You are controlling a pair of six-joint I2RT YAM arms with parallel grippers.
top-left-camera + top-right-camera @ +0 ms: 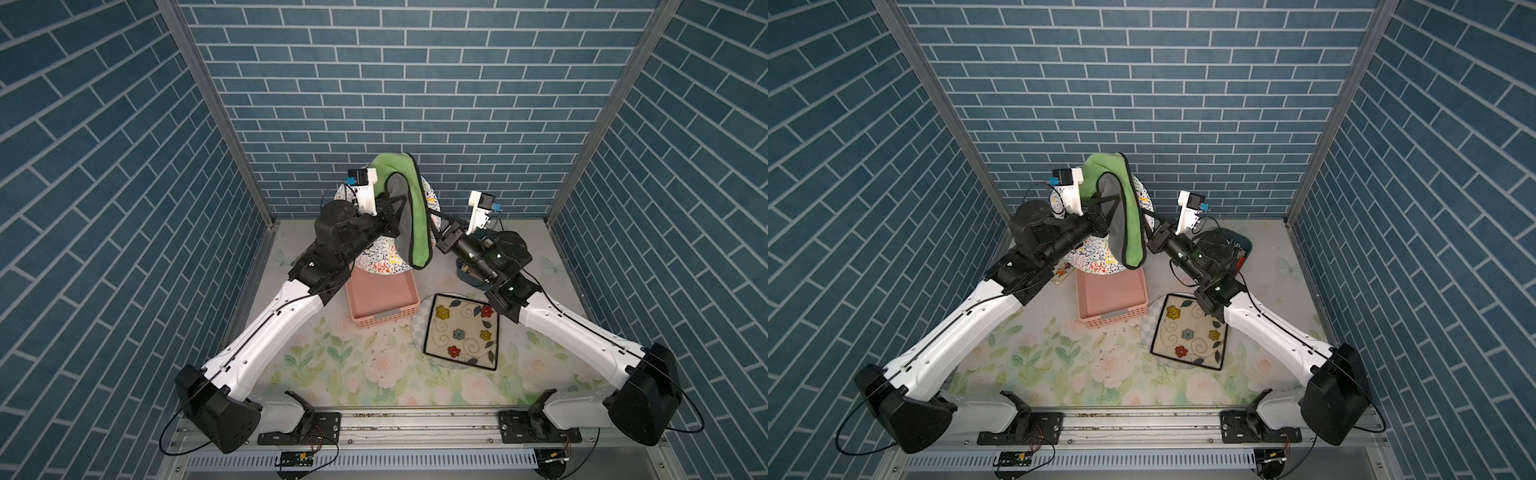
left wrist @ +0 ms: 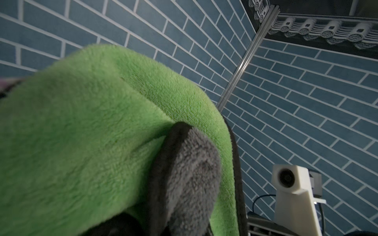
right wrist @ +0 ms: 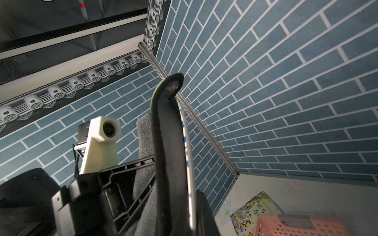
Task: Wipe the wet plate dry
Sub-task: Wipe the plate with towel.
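The left claw [image 1: 397, 203] is pinched tight on a fleecy cloth [image 1: 417, 220], green on one face and grey on the other, with a dark hem. The right claw [image 1: 432, 212] is closed narrow on the rim of the plate [image 1: 384, 257] from the opposite side. The plate stands on edge in the air above a pink basket [image 1: 380, 303]. It is white with dense squiggles in many colours. The cloth drapes over its top edge and hides most of its face, and the left arm covers more. Wetness cannot be made out. The only writing is Chinese characters on a book [image 3: 253, 206] lying on the desk [image 1: 332, 365], too small to read surely.
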